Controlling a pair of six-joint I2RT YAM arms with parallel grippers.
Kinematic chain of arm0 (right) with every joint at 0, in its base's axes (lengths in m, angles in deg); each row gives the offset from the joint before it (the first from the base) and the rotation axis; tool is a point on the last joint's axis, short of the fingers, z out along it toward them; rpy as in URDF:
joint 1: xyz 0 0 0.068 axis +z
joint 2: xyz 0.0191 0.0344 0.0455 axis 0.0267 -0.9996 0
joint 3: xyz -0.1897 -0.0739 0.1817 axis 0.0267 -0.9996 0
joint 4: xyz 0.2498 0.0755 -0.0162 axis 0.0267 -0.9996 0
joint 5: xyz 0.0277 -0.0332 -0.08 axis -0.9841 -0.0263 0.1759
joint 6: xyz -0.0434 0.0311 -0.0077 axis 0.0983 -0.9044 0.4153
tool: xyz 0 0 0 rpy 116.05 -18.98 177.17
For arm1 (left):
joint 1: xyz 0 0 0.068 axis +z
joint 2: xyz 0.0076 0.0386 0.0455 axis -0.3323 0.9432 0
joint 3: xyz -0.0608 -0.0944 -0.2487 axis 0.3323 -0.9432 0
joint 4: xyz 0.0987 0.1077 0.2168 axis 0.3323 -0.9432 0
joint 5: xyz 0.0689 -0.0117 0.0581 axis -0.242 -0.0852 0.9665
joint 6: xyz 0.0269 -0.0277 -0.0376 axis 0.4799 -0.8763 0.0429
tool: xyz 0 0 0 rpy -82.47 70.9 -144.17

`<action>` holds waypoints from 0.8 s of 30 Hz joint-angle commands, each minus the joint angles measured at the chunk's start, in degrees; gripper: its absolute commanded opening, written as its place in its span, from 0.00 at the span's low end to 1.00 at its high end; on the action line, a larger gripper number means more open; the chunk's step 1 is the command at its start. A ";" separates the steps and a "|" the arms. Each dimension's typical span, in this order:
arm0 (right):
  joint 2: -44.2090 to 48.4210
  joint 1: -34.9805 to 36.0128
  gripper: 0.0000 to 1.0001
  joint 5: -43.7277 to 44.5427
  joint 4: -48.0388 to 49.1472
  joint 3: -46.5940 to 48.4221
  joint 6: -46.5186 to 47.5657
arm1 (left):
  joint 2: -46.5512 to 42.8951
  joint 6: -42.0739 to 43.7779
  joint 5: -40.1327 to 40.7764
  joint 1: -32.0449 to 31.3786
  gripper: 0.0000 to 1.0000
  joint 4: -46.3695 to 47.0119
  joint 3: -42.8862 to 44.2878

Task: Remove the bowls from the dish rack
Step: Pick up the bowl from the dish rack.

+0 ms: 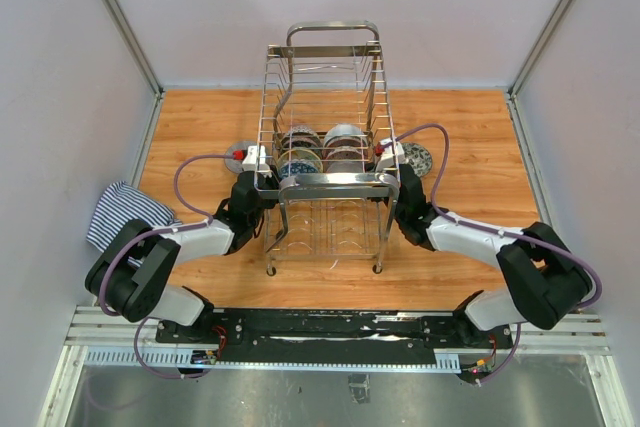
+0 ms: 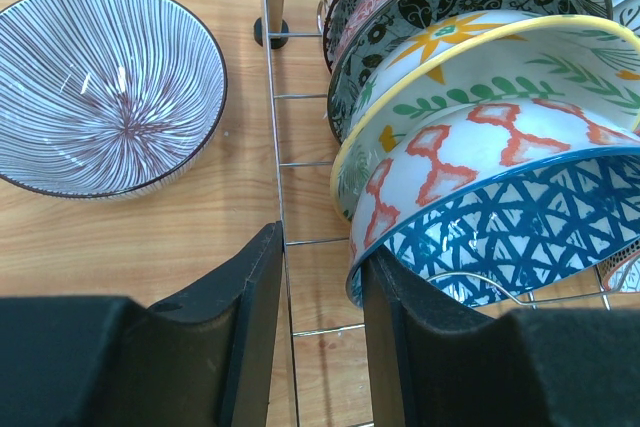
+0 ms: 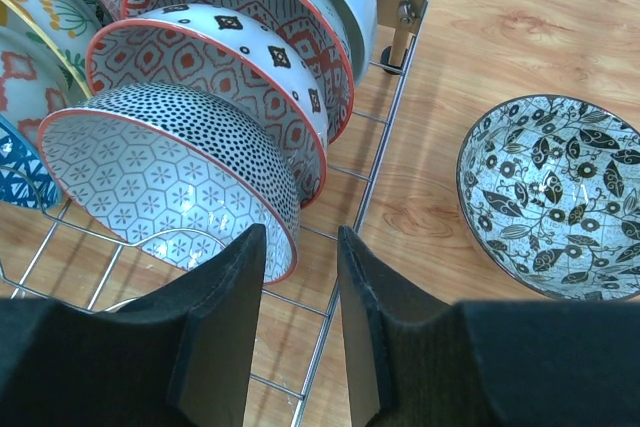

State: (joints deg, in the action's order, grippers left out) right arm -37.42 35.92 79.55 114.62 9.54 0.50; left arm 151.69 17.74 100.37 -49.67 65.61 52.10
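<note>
Left to right:

- Striped cloth (image 1: 125, 209): left edge of the table (image 1: 200, 117), partly covered by the left arm.
- Purple-lined bowl (image 2: 100, 87): already out, on the wood just left of the dish rack (image 1: 330, 181).
- Left gripper (image 2: 315, 312): jaws spread, pinching nothing, low at the rack's left side. The side wire (image 2: 280, 197) runs through the gap. The blue-triangle bowl (image 2: 520, 227) has its rim just beside the right-hand finger (image 2: 385, 347).
  - Risk: closing here grabs wire instead of rim, or both. A lift then drags the rack, or the rim skids out.
- Remaining bowls (image 1: 322, 150): two rows on edge mid-rack, packed and leaning on each other.
  - Risk: pulling the near one out at an angle can rake its neighbour and tip the row forward.
- Right gripper (image 3: 300, 297): jaws spread, empty, at the rack's right side. The red rim of the dotted bowl (image 3: 170, 167) sits at the mouth of the gap, with the rack's edge wire (image 3: 360, 197) just beside it.
  - Risk: same wire-versus-rim ambiguity. A thin pinch on a glazed curved wall can also let the bowl pivot and slip.
- Black-floral bowl (image 3: 555, 207): on the table near the rack's right side.
  - Risk: a low outward swing could clip it.
- Both arms flank one rack on thin legs, so simultaneous outward pulls could shift or rock it.
</note>
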 commanded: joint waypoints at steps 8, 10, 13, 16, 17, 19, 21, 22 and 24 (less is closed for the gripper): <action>-1.59 0.87 0.36 0.78 2.05 0.00 -1.16 | 0.44 -1.44 -0.52 -0.94 0.00 1.10 1.87; -1.99 0.87 0.36 0.55 2.07 0.35 -1.20 | 0.50 -1.36 -0.56 -0.94 0.01 1.08 1.85; -2.72 0.85 0.36 0.28 2.06 0.68 -1.31 | 0.58 -1.35 -0.55 -1.02 0.01 1.07 1.85; -3.41 0.87 0.35 0.31 2.12 0.94 -1.50 | 0.61 -1.43 -0.67 -1.03 0.00 1.07 1.88; -3.61 0.87 0.35 0.35 2.22 1.04 -1.51 | 0.70 -1.44 -0.73 -1.03 0.01 1.07 1.92; -3.87 0.86 0.35 0.30 2.32 1.16 -1.51 | 0.83 -1.39 -0.68 -1.03 0.01 1.07 1.85; -4.12 0.87 0.35 0.29 2.33 1.39 -1.51 | 0.90 -1.42 -0.74 -1.03 0.00 1.16 1.85; -4.21 0.82 0.35 0.27 2.31 1.45 -1.49 | 0.86 -1.39 -0.68 -1.03 0.01 1.21 1.85; -4.51 0.87 0.34 0.26 2.42 1.77 -1.50 | 1.02 -1.43 -0.78 -1.03 0.01 1.25 1.85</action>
State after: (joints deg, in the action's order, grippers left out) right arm -41.29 35.92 79.64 115.41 9.47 -0.53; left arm 151.72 17.72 100.78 -49.86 65.39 52.17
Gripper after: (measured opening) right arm 0.349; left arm 0.381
